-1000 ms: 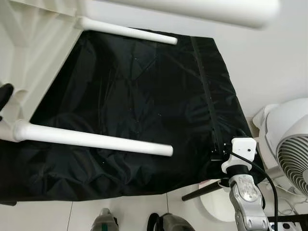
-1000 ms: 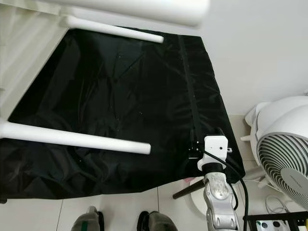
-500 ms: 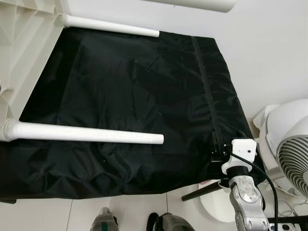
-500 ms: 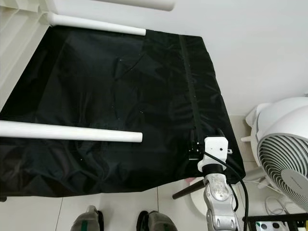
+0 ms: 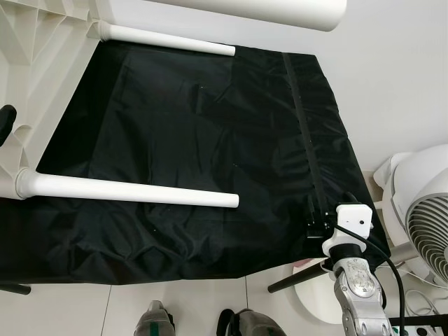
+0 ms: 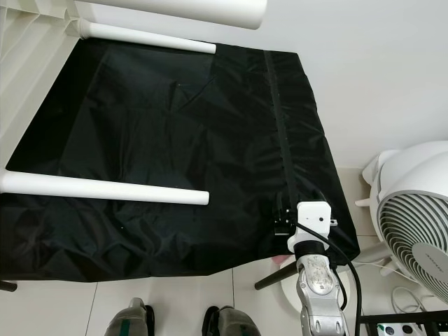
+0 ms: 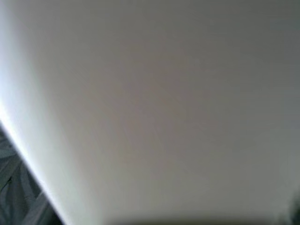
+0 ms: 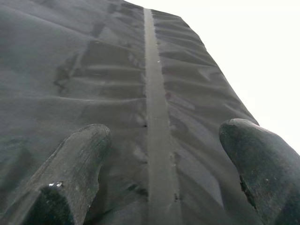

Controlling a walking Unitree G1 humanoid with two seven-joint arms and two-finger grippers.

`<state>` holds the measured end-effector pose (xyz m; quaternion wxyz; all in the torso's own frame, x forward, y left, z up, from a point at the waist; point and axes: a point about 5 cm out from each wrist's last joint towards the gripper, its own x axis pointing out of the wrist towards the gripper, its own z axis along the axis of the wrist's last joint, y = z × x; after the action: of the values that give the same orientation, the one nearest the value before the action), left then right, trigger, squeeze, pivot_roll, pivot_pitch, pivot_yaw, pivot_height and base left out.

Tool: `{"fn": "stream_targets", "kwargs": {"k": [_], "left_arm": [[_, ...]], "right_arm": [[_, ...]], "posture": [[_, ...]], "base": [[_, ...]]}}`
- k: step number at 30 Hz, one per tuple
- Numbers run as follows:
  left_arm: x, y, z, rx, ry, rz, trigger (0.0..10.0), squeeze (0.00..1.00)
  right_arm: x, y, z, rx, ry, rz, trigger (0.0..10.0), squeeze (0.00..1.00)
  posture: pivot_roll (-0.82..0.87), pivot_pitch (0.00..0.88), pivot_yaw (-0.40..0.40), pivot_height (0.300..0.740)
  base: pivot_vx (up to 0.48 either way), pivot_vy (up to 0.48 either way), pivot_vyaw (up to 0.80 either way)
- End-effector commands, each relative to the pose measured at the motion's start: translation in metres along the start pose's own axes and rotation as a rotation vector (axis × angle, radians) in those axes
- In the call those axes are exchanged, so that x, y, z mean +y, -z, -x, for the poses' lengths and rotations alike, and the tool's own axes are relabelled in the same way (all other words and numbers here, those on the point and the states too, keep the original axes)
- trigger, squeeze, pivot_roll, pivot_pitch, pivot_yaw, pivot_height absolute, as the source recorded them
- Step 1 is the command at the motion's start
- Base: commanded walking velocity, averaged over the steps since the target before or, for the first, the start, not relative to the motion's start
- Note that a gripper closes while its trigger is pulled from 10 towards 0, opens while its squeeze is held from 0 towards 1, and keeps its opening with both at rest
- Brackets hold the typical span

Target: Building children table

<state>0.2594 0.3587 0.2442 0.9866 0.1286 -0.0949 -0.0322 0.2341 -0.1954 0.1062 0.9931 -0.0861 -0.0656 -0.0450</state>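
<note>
The white children's table lies tipped on its side at the left, its ribbed underside facing me. Its round white legs point right over a black cloth. One leg crosses the middle, another leg runs along the far edge, and a third leg is blurred close overhead. My left gripper shows as a black tip against the table's underside; the left wrist view has a blurred white surface right in front of it. My right gripper is open, hovering low over the cloth's zip strip at the front right corner, holding nothing.
The black cloth covers a low flat surface against a white wall. A white fan stands at the right with its round base and a black rod on the tiled floor. My feet are at the front edge.
The table and its legs moved left and away over the first half second, then held nearly still. My left gripper's tip shows at the left edge again. The right arm stayed put.
</note>
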Motion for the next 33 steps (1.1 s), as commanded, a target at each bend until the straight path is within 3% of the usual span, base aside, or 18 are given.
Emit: {"fn": "stream_targets", "kwargs": {"k": [1,4,8,12,15,18,20,26,28,33], "left_arm": [[-0.004,0.004,0.004,0.021,0.082,-0.047,10.0,0.00],[-0.009,0.008,0.011,0.044,0.107,-0.133,10.0,0.00],[-0.014,0.009,0.017,0.039,0.139,-0.129,10.0,0.00],[-0.027,0.008,0.034,0.049,0.282,0.021,10.0,0.00],[-0.028,-0.001,0.042,0.040,0.326,0.092,10.0,0.00],[-0.027,-0.008,0.047,0.013,0.334,0.104,10.0,0.00],[-0.027,-0.016,0.058,0.007,0.370,0.115,10.0,0.00],[-0.025,-0.019,0.064,0.008,0.366,0.106,10.0,0.00],[-0.016,-0.032,0.072,-0.037,0.320,0.075,10.0,0.00],[-0.011,-0.052,0.076,-0.107,0.295,0.062,10.0,0.00]], "right_arm": [[-0.002,0.005,0.002,0.024,0.005,0.007,10.0,0.00],[-0.001,0.006,0.001,0.024,-0.003,0.004,10.0,0.00],[0.001,0.006,0.000,0.025,-0.008,0.004,10.0,0.00],[0.004,0.007,-0.003,0.024,-0.021,-0.001,10.0,0.00],[0.006,0.007,-0.006,0.023,-0.033,-0.005,10.0,0.00],[0.007,0.007,-0.007,0.022,-0.040,-0.005,10.0,0.00],[0.009,0.006,-0.012,0.016,-0.056,-0.008,10.0,0.00],[0.010,0.006,-0.017,0.009,-0.071,-0.009,10.0,0.00],[0.014,0.005,-0.022,0.003,-0.090,-0.012,10.0,0.00],[0.016,0.005,-0.026,-0.001,-0.103,-0.015,10.0,0.00]], "posture": [[0.17,0.138,-0.067,0.740],[0.18,0.137,-0.071,0.740],[0.19,0.135,-0.071,0.740],[0.21,0.134,-0.082,0.740],[0.22,0.133,-0.094,0.740],[0.23,0.131,-0.101,0.740],[0.24,0.130,-0.113,0.740],[0.26,0.127,-0.129,0.740],[0.28,0.122,-0.139,0.740],[0.29,0.121,-0.151,0.740]], "base": [[0.000,0.000,0.00],[0.000,0.000,0.00],[0.000,0.000,0.00],[0.000,0.000,0.00],[0.000,0.000,0.00],[0.000,0.000,0.00],[0.000,0.000,0.00],[0.000,0.000,0.00],[0.000,0.000,0.00],[0.000,0.000,0.00]]}}
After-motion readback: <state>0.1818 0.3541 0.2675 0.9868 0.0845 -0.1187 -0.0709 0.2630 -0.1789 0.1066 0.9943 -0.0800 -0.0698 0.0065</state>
